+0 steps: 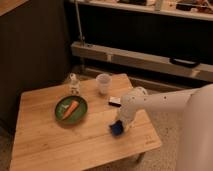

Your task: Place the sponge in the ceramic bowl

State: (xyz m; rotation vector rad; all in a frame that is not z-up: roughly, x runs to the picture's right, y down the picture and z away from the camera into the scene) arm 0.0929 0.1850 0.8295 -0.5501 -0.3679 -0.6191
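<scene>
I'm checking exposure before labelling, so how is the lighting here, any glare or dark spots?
Camera view: warm, dim light, the wooden table lit best, the wall behind it nearly black; no glare on the ceramic bowl; the gripper is at the sponge near the table's right edge, where the white arm reads brightest.
</scene>
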